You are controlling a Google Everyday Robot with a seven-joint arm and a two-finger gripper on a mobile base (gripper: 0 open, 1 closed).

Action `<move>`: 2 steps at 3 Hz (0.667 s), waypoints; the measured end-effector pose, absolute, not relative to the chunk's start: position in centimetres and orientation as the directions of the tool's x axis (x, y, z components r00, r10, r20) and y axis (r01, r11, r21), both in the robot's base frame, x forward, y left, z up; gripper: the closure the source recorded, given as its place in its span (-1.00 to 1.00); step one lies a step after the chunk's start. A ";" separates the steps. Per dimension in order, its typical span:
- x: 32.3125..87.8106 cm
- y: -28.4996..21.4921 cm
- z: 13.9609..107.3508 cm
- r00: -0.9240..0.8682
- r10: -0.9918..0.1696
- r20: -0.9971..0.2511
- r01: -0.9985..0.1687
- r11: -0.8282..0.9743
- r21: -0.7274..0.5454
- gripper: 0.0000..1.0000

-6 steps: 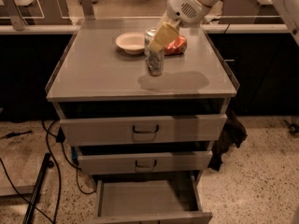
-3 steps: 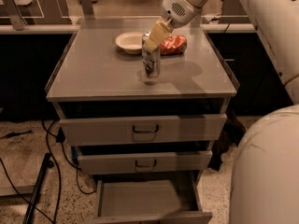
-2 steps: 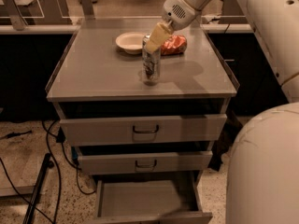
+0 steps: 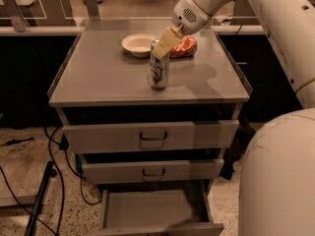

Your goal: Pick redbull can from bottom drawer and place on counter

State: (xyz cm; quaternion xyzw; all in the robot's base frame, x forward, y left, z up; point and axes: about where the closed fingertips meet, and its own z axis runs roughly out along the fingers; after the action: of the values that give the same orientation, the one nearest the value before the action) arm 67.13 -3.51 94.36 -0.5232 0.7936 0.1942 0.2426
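A white bowl sits just left of a crushed red-orange can, two grey drawers with dark loop handles stand slightly open, and black cables trail over the speckled floor at left.

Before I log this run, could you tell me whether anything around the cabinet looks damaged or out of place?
A crushed red can lies on the counter beside the bowl, dented out of shape. The bottom drawer stands open. The redbull can stands upright on the counter, with the end effector at its top.
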 end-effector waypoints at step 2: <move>66.7 -3.5 92.0 -0.320 -0.721 -0.615 -0.933 0.354 0.070 1.00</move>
State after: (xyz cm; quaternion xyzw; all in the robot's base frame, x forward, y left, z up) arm 66.71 -3.47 92.04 -0.5271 0.7842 0.2124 0.2492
